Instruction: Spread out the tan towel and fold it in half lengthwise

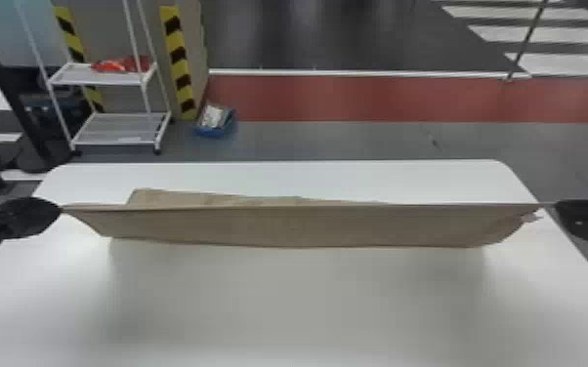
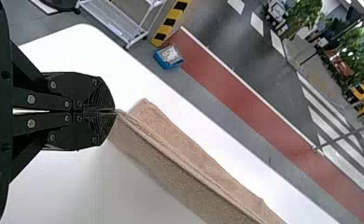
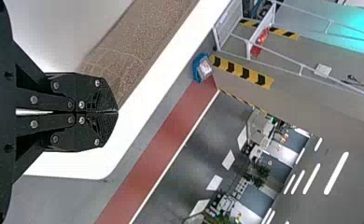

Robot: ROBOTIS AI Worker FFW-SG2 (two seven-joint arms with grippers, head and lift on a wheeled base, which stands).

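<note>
Wht tbl (image 1: 298, 307), box (image 1: 210, 132) nr rack (image 1: 117, 131)

Towel's far layer (image 1: 171, 197) partly hidden

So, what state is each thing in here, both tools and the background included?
Tan towel: stretched between both tools, top edge taut, not laid flat
Left tool: shut on one end of that edge
Right tool: shut on the other end
Table: partly shaded near the towel
Rack: upright, red item on its upper shelf
Blue box: open, holding things
</note>
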